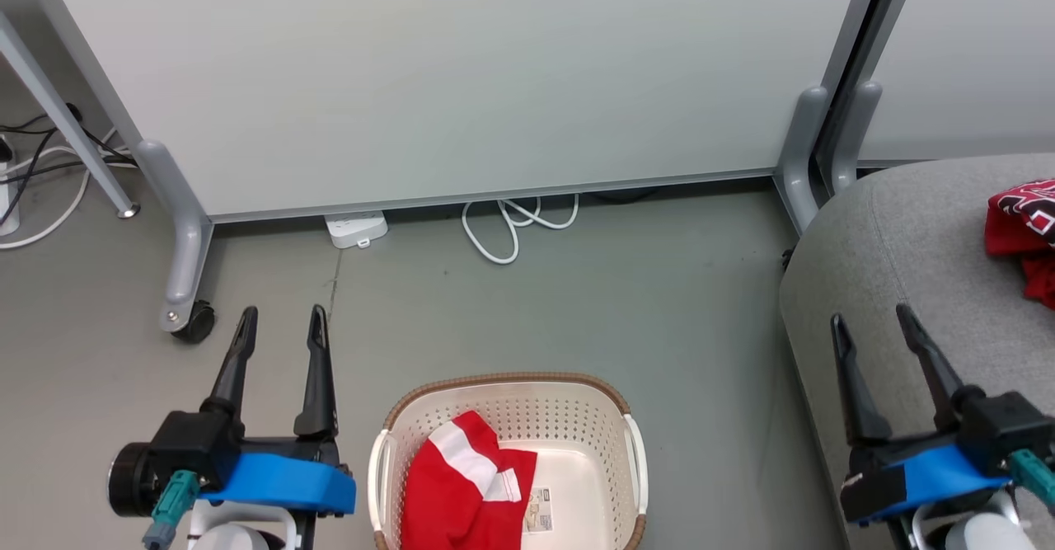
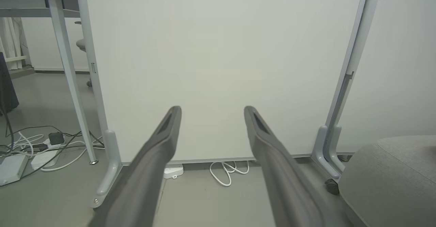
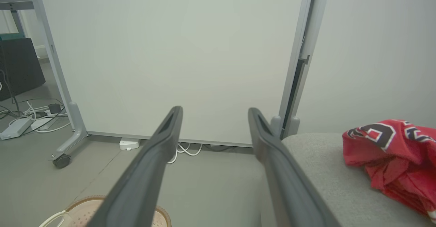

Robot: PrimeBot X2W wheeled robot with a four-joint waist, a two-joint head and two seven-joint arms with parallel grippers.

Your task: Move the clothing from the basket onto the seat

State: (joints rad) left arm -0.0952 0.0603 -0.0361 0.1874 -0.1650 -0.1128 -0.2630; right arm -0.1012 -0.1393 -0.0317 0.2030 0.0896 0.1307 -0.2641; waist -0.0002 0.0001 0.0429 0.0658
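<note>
Inside the basket [image 1: 569, 416] lies a red white-striped garment [image 1: 461, 484], possibly shorts.

basket [image 1: 527, 418] cream, brown rim | garment [image 1: 461, 484] red, white stripes | jersey [image 1: 1018, 216] red (black-white lettering) | seat [image 1: 907, 237] grey

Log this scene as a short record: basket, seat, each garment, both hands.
laundry basket: cream, perforated, brown rim, on the floor
red garment with white stripes: lying in the basket
grey seat: to the robot's right of the basket
red jersey: on the seat, dark-and-white lettering
left hand: open, empty
right hand: open, empty
left to do: striped garment not yet on the seat
</note>
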